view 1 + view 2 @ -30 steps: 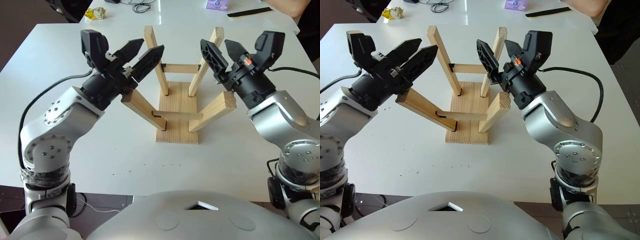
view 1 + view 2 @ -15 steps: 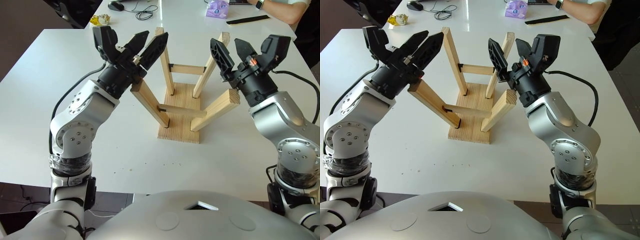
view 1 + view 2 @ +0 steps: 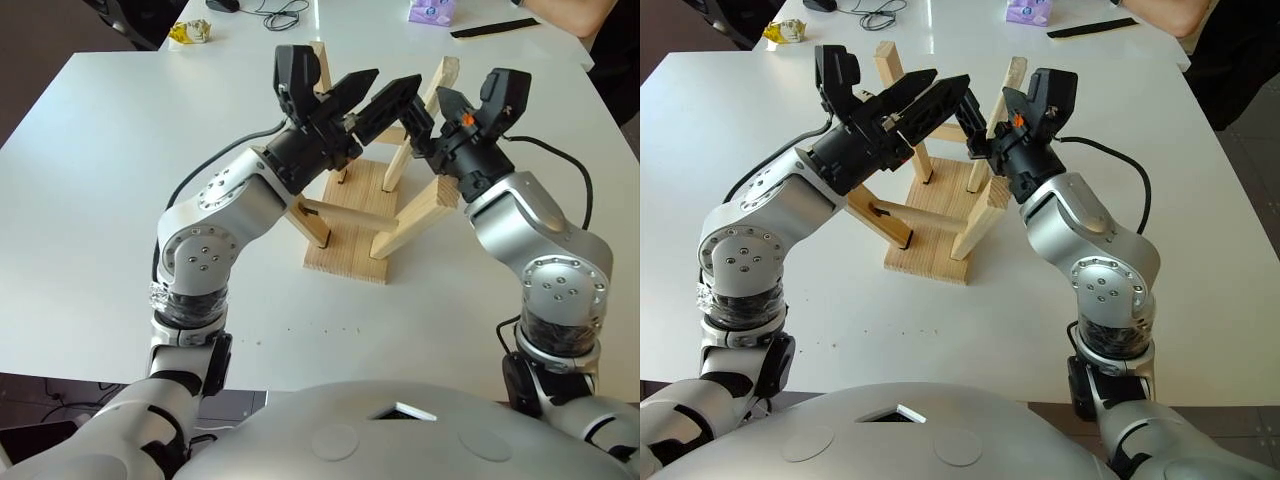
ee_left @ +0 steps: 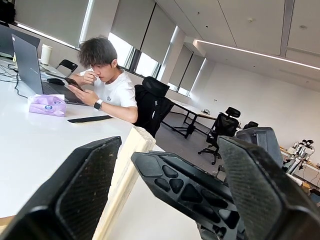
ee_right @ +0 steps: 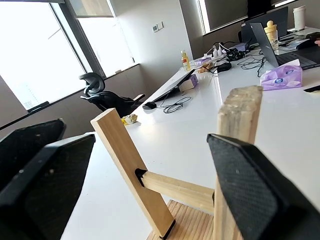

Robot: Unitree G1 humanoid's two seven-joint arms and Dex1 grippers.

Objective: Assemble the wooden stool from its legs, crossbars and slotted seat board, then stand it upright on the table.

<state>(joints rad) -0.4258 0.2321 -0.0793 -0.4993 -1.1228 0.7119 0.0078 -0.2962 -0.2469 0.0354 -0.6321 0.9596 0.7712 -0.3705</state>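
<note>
The wooden stool lies upside down mid-table, its slotted seat board (image 3: 345,258) flat and its legs pointing up, joined by crossbars (image 3: 345,213). My left gripper (image 3: 397,78) hovers open over the stool, its fingers (image 4: 90,190) flanking the top of the far right leg (image 4: 125,170). My right gripper (image 3: 432,115) comes in from the right, open, at that same leg (image 5: 240,115); one of its fingers (image 4: 190,190) sits close by the left gripper's fingertips. The far left leg (image 5: 130,165) and a crossbar (image 5: 175,187) stand between the right gripper's fingers (image 5: 250,190), farther off.
Along the white table's (image 3: 100,200) far side lie a yellow wrapper (image 3: 190,30), cables (image 3: 290,12), a purple tissue pack (image 3: 432,10) and a black strip (image 3: 495,27). Bare tabletop lies to the left, right and front of the stool.
My left arm has swung right, from the near left leg to above the stool beside the right gripper. The right gripper has edged left toward the far right leg. Both stayed open.
</note>
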